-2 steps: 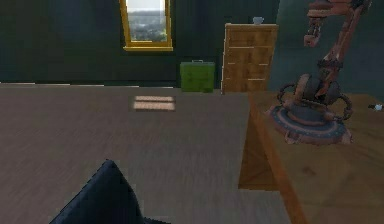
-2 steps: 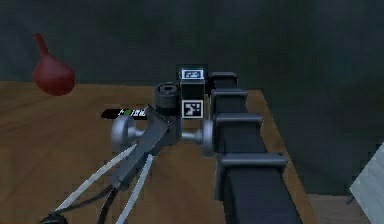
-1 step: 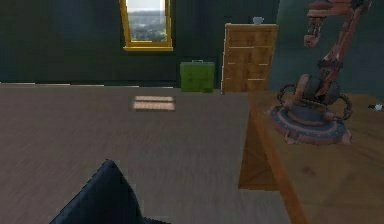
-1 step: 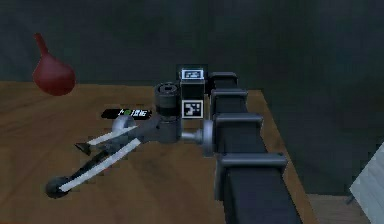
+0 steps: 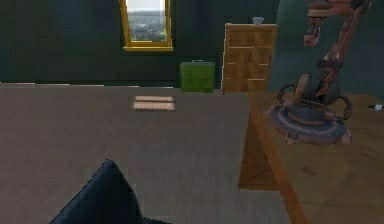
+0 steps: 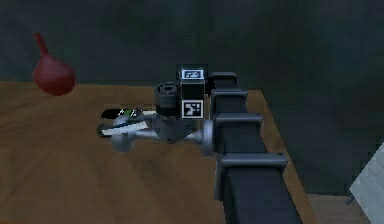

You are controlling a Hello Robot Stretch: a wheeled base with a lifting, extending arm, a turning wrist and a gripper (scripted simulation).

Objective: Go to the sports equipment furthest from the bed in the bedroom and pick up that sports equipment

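Two containers show in the forward view: a green box [image 5: 197,76] on the floor at about 12 o'clock against the far wall, can't see into it, and right beside it toward 1 o'clock a wooden chest of drawers [image 5: 249,58], every drawer pushed in, with some small pale thing [image 5: 258,20] on top. A rusty-brown statue [image 5: 322,75] stands on the desk [image 5: 335,185] at 3 o'clock. In the arm side view, a red bulb-shaped vase [image 6: 52,72] sits on the desk at 10 o'clock, contents hidden. The fingers [image 6: 118,131] point toward 9 o'clock above the desk, right by a small dark thing with green flecks [image 6: 126,112]. Honestly can't tell if that's the sports equipment, or whether the fingers have hold of anything.
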